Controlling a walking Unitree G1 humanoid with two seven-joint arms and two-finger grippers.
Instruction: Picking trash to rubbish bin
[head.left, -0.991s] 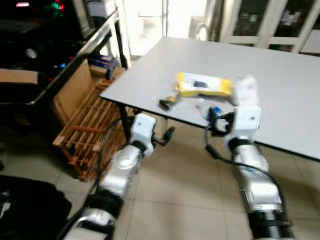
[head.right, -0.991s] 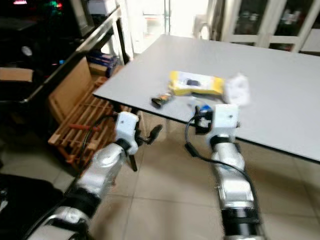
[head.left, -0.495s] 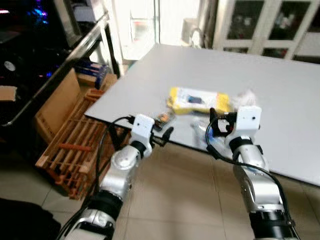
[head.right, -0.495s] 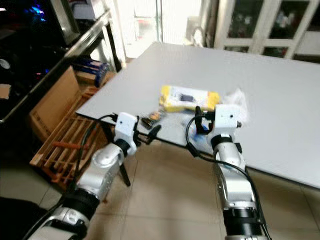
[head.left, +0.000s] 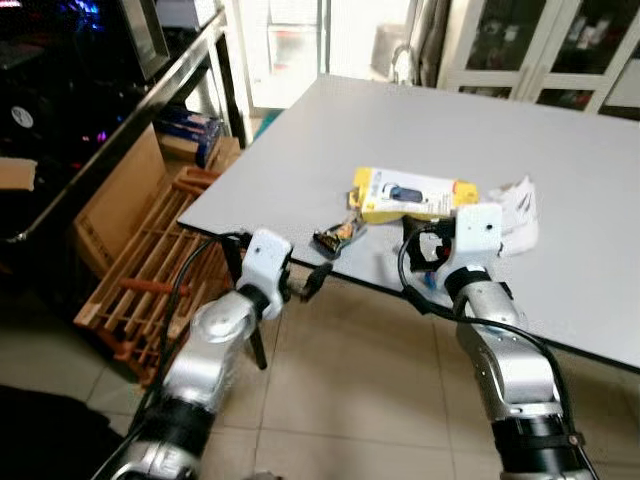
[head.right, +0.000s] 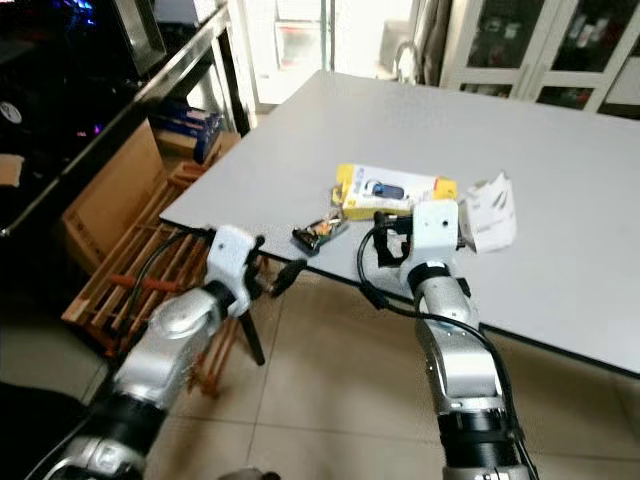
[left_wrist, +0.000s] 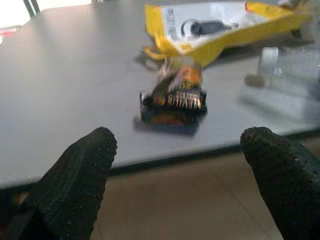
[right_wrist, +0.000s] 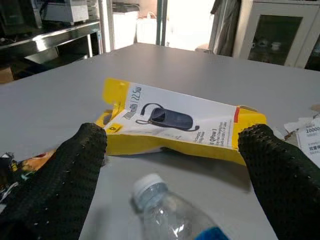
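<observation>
On the grey table (head.left: 300, 150) lie a yellow package (head.left: 412, 195), a small dark snack wrapper (head.left: 335, 238) and crumpled white paper (head.left: 518, 205). A clear plastic bottle (right_wrist: 175, 215) with a white cap lies near the table's front edge. My left gripper (head.left: 315, 280) is open just in front of the edge, facing the snack wrapper (left_wrist: 174, 97), its fingers (left_wrist: 75, 180) wide apart. My right gripper (head.left: 420, 245) is open above the bottle, pointing at the yellow package (right_wrist: 170, 125). Neither gripper holds anything.
A wooden slatted rack (head.left: 150, 290) and cardboard (head.left: 120, 200) stand left of the table. A dark shelf with electronics (head.left: 90, 60) runs along the far left. Glass-door cabinets (head.left: 540, 40) stand behind the table. Tiled floor (head.left: 350, 400) lies under my arms.
The whole view has shifted as the camera moved. Both grippers stay open at the table's front edge, and the left one now sits a little lower. The trash has not moved.
</observation>
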